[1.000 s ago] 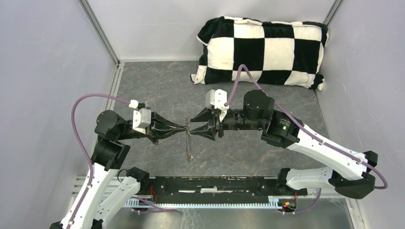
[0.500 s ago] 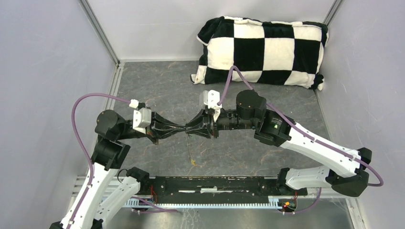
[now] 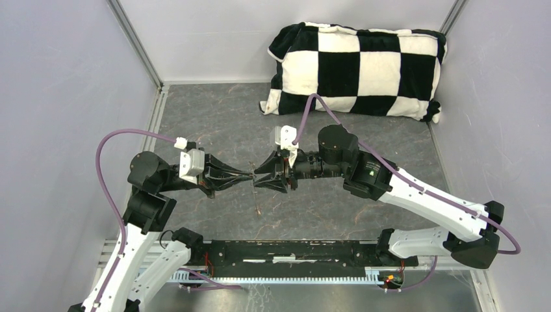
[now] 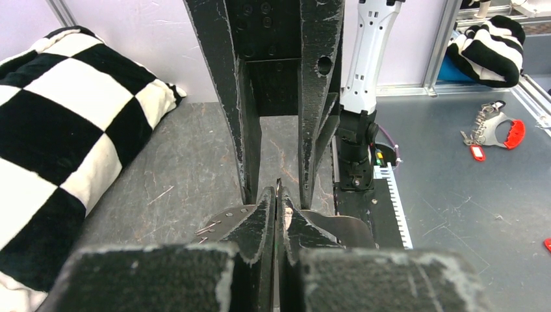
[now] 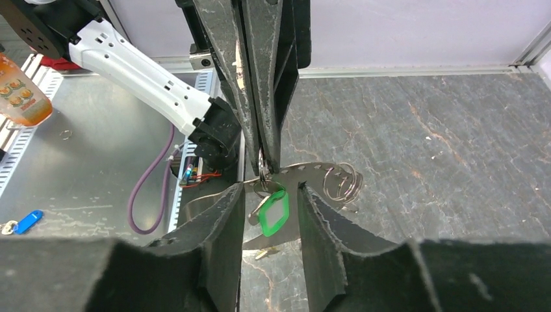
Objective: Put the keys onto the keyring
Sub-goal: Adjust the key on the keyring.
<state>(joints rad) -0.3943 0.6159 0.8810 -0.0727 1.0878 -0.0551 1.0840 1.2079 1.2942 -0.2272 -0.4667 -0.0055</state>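
- My left pincer (image 3: 249, 176) is fully closed. It pinches the keyring (image 5: 305, 168) at its tips, and a thin sliver of metal pokes out between the pads in the left wrist view.
- My right pincer (image 3: 257, 177) is partly open and grips nothing. Its two fingers stand either side of the green-headed key (image 5: 273, 211), with a gap on both sides.
- The green-headed key hangs just below the left tips on a small ring. It is off the surface.
- The keyring faces both wrist cameras as a silvery arc around the meeting point. From above it is almost edge-on and hard to see.
- There is a small metal bit under the green head in the right wrist view; I cannot tell what it is.
- The two pincers meet tip to tip over mid-table, nearly touching.
- A small bunch of split rings (image 5: 342, 182) hangs on the keyring, off the mat.
- Bare mat shows on the near and far sides of the tips.
- The checkered pillow (image 3: 354, 68) is well apart at the back right.
- Pale walls (image 3: 58, 97) close in the left, right and back, and the base rail (image 3: 292, 250) runs along the near edge.
- The mat is grey and marbled.
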